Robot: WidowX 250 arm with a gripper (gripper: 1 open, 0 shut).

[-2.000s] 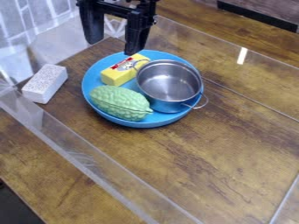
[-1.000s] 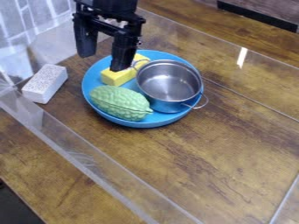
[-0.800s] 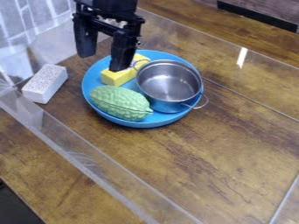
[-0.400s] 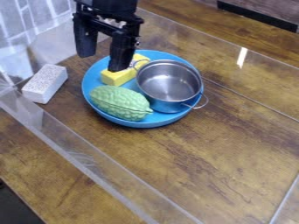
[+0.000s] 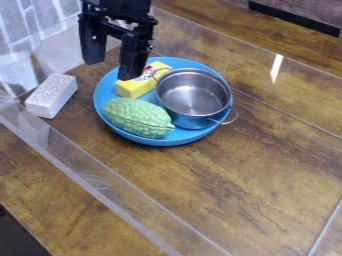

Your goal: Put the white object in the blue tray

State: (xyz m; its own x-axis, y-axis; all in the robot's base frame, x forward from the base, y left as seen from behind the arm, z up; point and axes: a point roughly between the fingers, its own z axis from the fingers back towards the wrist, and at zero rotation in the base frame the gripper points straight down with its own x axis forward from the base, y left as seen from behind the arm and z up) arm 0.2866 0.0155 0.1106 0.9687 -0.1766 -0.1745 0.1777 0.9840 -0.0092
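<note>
The white object (image 5: 51, 95), a speckled grey-white block, lies on the wooden table left of the blue tray (image 5: 118, 106). On the tray sit a yellow block with a red label (image 5: 140, 81), a shiny steel pot (image 5: 195, 97) and a green bumpy object (image 5: 138, 118). My gripper (image 5: 111, 62) hangs above the tray's far left rim, pointing down, its two black fingers wide apart and open with nothing between them. The white object is below and left of it, apart from the fingers.
A clear plastic wall (image 5: 27, 45) rises at the left behind the white object. A transparent sheet edge (image 5: 120, 190) crosses the table in front. Bare wooden table (image 5: 254, 180) extends to the right and front.
My gripper has shifted slightly left and up in the picture compared with a second ago, staying open. The white object and the tray's contents have not moved.
</note>
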